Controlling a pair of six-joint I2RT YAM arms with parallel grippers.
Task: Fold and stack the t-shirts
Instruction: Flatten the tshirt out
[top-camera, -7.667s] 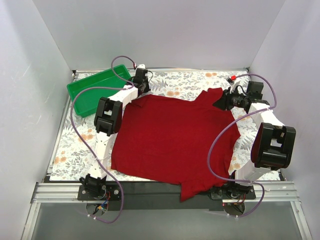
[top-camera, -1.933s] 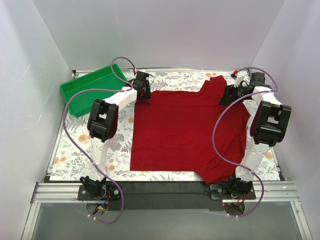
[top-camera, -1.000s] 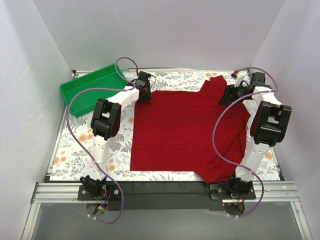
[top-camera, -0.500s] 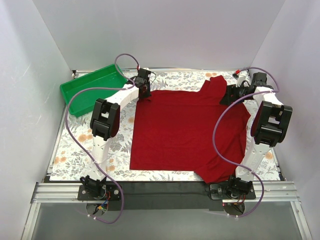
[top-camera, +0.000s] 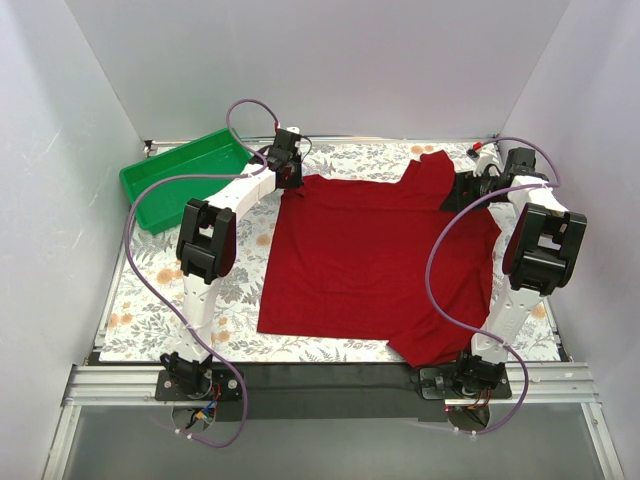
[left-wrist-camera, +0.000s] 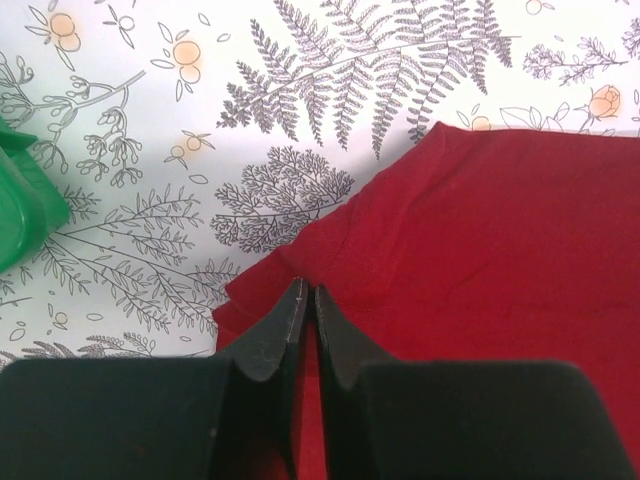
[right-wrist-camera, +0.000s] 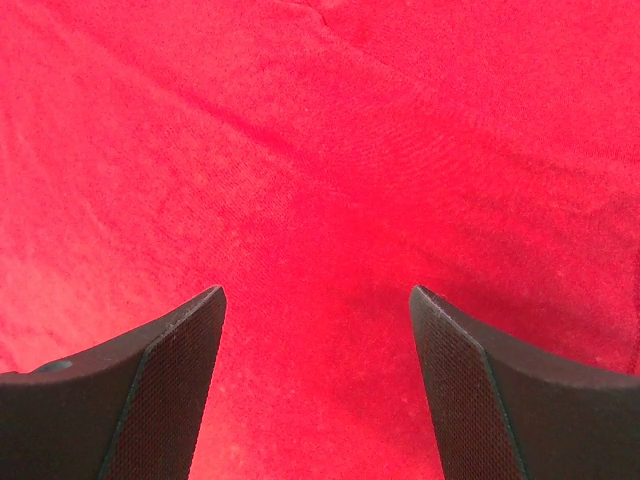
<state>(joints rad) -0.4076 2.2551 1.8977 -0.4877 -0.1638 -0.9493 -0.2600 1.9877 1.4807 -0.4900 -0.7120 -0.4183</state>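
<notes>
The dark red t-shirt (top-camera: 375, 260) lies spread flat over the middle and right of the floral table. My left gripper (top-camera: 288, 178) is at the shirt's far left corner. In the left wrist view it (left-wrist-camera: 305, 290) is shut on the shirt's (left-wrist-camera: 500, 250) edge, with a fold of cloth pinched between the tips. My right gripper (top-camera: 455, 192) is over the shirt's far right part, near the raised sleeve (top-camera: 428, 170). In the right wrist view it (right-wrist-camera: 317, 292) is open wide and empty just above the red cloth (right-wrist-camera: 320, 150).
A green tray (top-camera: 180, 180) stands at the far left, its corner showing in the left wrist view (left-wrist-camera: 25, 210). The floral table cover (top-camera: 160, 290) shows bare left of the shirt. A sleeve (top-camera: 430, 348) reaches the near edge. Walls close in on three sides.
The shirt has been dragged right and away from the near edge. In the last second my left gripper lifted and pulled the far left corner slightly back. Since the earliest picture the right gripper has come down, moved sideways and opened wider.
</notes>
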